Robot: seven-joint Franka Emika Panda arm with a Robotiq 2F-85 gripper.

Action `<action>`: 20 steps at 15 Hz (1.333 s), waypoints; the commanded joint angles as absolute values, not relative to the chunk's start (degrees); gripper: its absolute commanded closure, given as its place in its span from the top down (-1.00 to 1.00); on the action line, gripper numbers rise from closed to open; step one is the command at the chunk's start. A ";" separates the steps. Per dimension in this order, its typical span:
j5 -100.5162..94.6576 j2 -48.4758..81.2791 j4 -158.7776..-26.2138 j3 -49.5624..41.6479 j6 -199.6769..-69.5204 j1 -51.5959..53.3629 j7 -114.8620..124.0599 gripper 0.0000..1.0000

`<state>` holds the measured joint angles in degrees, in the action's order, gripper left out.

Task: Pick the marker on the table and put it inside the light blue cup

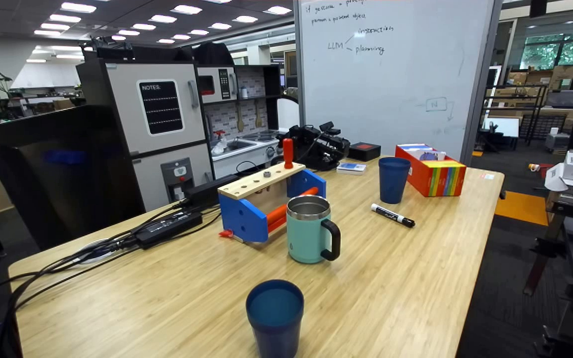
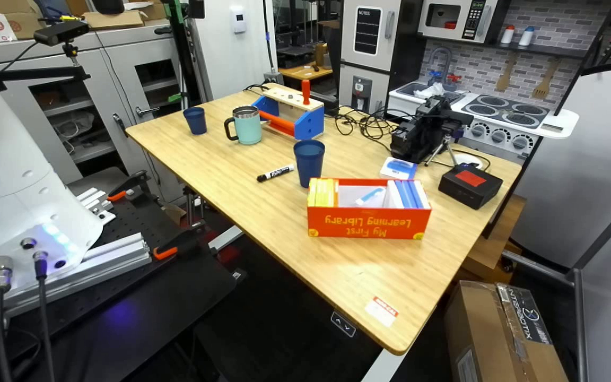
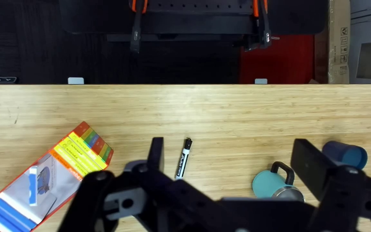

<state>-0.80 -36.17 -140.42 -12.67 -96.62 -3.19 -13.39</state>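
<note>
The marker is a white and black pen with a black cap. It lies flat on the table in both exterior views [image 1: 392,215] [image 2: 276,173] and in the wrist view [image 3: 183,159], where the gripper body nearly reaches its lower end. The light blue cup is a teal mug with a steel rim and black handle; it stands upright in both exterior views [image 1: 305,237] [image 2: 248,130] and shows partly in the wrist view [image 3: 266,184]. My gripper [image 3: 229,140] is wide open and empty, high above the table. The exterior views do not show it.
One dark blue cup [image 1: 394,181] stands beside the marker; another [image 1: 275,323] stands on the mug's far side from it. A red book box [image 2: 369,223] is near the first cup. A toy workbench [image 1: 244,219] stands close behind the mug. Cables [image 1: 117,243] lie along one table edge.
</note>
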 commanded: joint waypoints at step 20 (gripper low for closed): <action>10.60 -2.95 -139.39 1.03 -117.50 2.11 15.12 1.00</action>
